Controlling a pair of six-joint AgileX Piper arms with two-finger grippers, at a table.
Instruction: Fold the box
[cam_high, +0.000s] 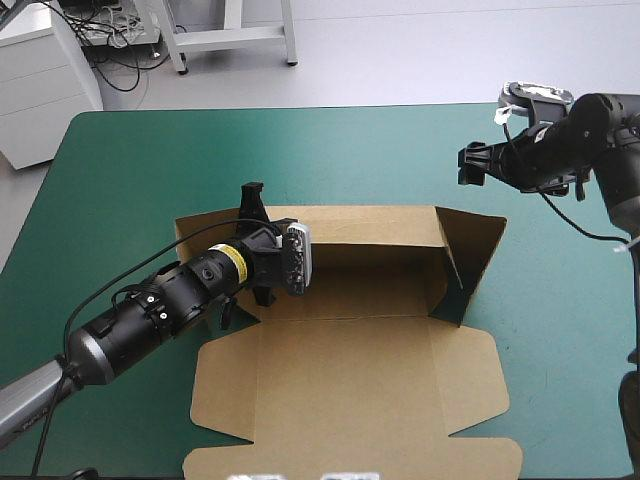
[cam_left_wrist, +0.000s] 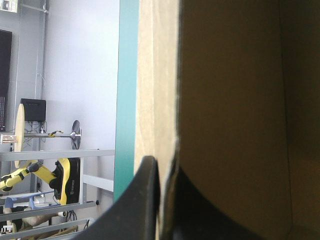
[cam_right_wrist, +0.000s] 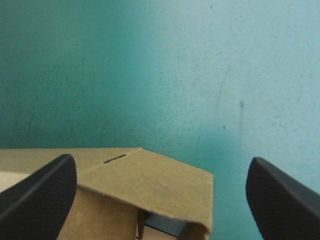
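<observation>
The brown box (cam_high: 350, 370) lies mid-table with its far wall and right wall (cam_high: 470, 260) raised and its lid flat toward the front edge. My left gripper (cam_high: 285, 255) reaches in from the left at the far wall's left end. In the left wrist view its black fingers (cam_left_wrist: 150, 200) are all but shut, with the edge of the box (cam_left_wrist: 230, 100) between them. My right gripper (cam_high: 470, 163) hangs above the cover beyond the box's far right corner. It (cam_right_wrist: 162, 162) is open and holds nothing, and the corner of the box (cam_right_wrist: 150, 185) lies below it.
The teal-green cover (cam_high: 130, 180) stretches wide on the far side and to both sides of the box. The lid's front flap (cam_high: 350, 462) reaches close to the table's front edge.
</observation>
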